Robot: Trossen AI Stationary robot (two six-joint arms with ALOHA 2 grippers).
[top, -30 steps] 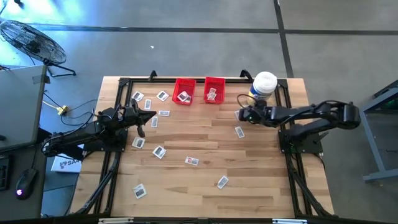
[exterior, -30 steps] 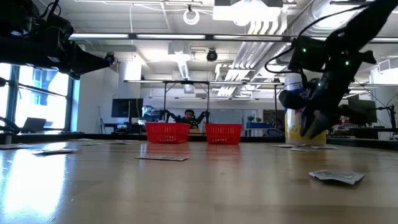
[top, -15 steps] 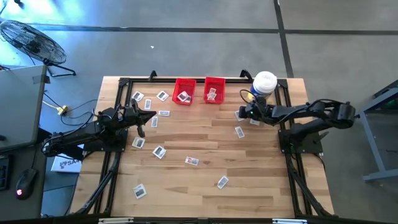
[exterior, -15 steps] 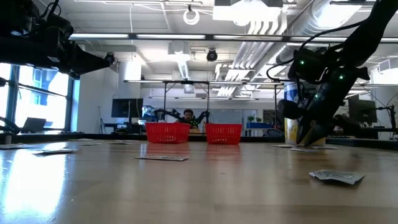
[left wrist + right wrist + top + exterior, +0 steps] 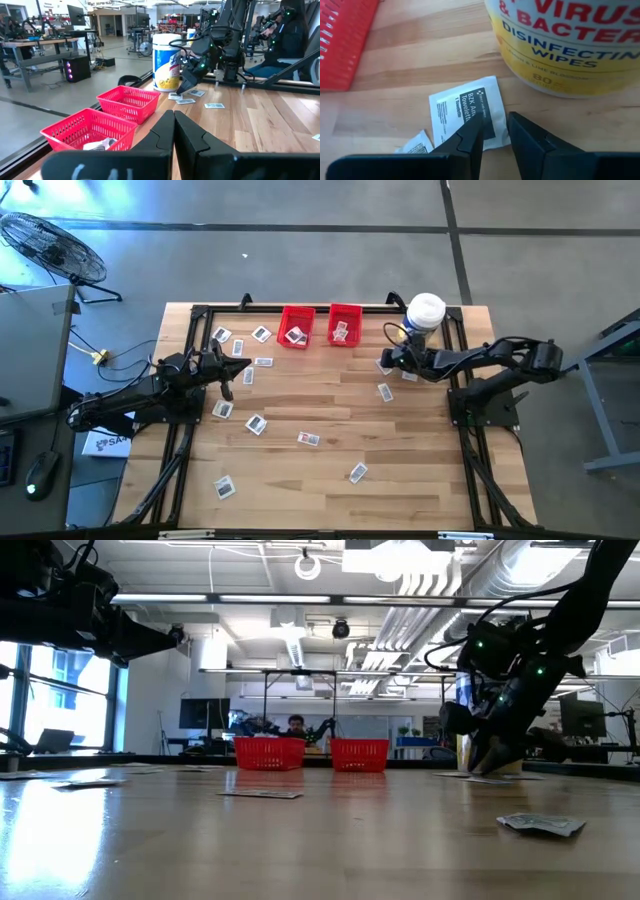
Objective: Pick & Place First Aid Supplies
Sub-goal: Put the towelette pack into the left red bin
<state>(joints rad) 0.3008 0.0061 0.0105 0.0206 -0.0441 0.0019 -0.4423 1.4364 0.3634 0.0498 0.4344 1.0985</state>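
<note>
Several small white packets, the first aid supplies, lie flat about the wooden table (image 5: 330, 405). One packet (image 5: 465, 112) lies just in front of the wipes jar (image 5: 560, 45). My right gripper (image 5: 495, 122) is open and slants down over this packet's near edge, one finger in front of its dark print. It hangs low beside the jar (image 5: 426, 313) in the high view and the low view, where my right gripper (image 5: 385, 363) (image 5: 488, 762) nearly reaches the tabletop. My left gripper (image 5: 174, 122) is shut, level and empty above the table's left side. My right gripper: its fingertips (image 5: 476, 125) stand over the packet's near edge, coming slanting down from the table's right side. I cannot tell whether they touch the packet, which lies flat on the table.
Two red bins (image 5: 296, 327) (image 5: 345, 325) stand at the far edge, each with packets inside. More packets lie near my right gripper (image 5: 385, 391) (image 5: 408, 375) and across the middle and left (image 5: 308, 438) (image 5: 255, 423). A dark frame rail (image 5: 320, 308) runs along the far edge.
My right gripper has sunk toward the tabletop beside the jar, drawing a little toward the far edge, down over the packet there. The packets have stayed where they were.
</note>
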